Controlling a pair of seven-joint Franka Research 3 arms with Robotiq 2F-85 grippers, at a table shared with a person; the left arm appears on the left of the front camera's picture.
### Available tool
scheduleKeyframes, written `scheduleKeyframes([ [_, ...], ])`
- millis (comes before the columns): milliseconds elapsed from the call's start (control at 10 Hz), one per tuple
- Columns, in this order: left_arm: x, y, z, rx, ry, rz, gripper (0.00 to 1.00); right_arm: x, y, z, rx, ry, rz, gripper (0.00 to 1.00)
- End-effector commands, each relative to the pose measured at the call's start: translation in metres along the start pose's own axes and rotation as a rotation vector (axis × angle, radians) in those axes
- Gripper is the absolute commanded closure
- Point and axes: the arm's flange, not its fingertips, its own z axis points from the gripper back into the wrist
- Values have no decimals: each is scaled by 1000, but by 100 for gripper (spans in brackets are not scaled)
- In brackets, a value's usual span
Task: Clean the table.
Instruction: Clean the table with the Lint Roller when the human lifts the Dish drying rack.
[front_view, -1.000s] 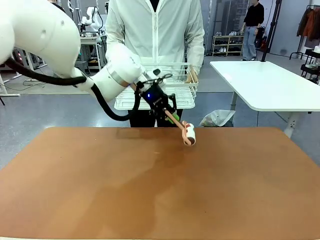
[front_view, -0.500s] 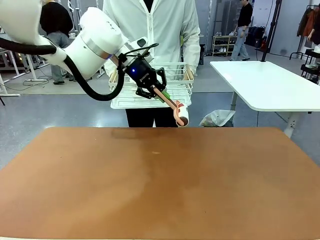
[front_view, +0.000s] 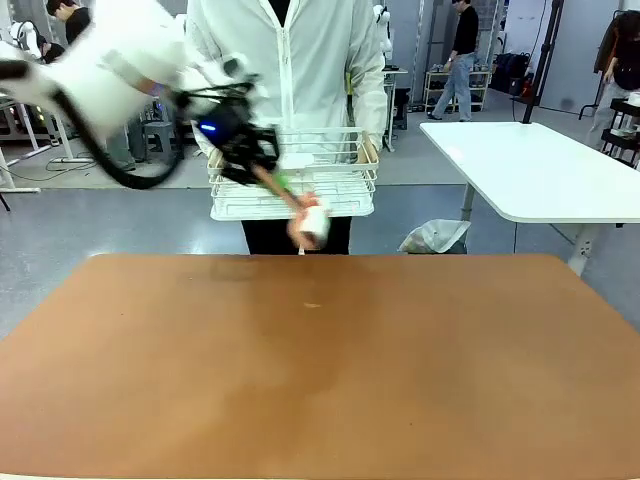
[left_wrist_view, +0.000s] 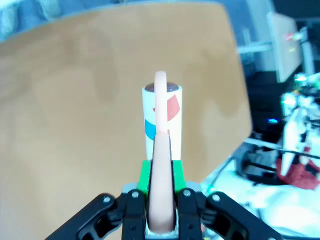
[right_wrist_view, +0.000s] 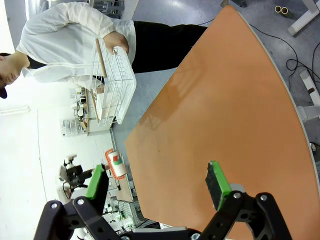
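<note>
Left fingers (left_wrist_view: 143, 176) are gripping the lint roller (left_wrist_view: 150, 112) by its handle, in the air by the far edge of the surface (front_view: 320, 380); right fingers (right_wrist_view: 218, 186) are hanging spread apart

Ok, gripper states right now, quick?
Left gripper: closed on the lint roller handle.
Right gripper: open, holding nothing.

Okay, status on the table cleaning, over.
Left gripper shut on lint roller, held off the table. Right gripper open. Person holds white basket at far edge.
</note>
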Motion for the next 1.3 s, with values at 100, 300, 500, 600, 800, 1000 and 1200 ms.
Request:
scheduleKeyframes([
  [100, -112, 86, 160, 309, -20, -157, 79, 0, 2, 0, 19, -6, 11, 0],
  [300, -150, 118, 189, 336, -27, -112, 79, 0, 2, 0, 19, -6, 11, 0],
  [500, -159, 134, 184, 243, -65, -97, 79, 0, 2, 0, 19, -6, 11, 0],
  [600, -164, 135, 213, 348, -41, -95, 79, 0, 2, 0, 19, -6, 11, 0],
  [800, -164, 135, 213, 348, -41, -95, 79, 0, 2, 0, 19, -6, 11, 0],
  [1000, -164, 135, 213, 348, -41, -95, 79, 0, 2, 0, 19, -6, 11, 0],
  [1200, -164, 135, 213, 348, -41, -95, 79, 0, 2, 0, 19, -6, 11, 0],
])
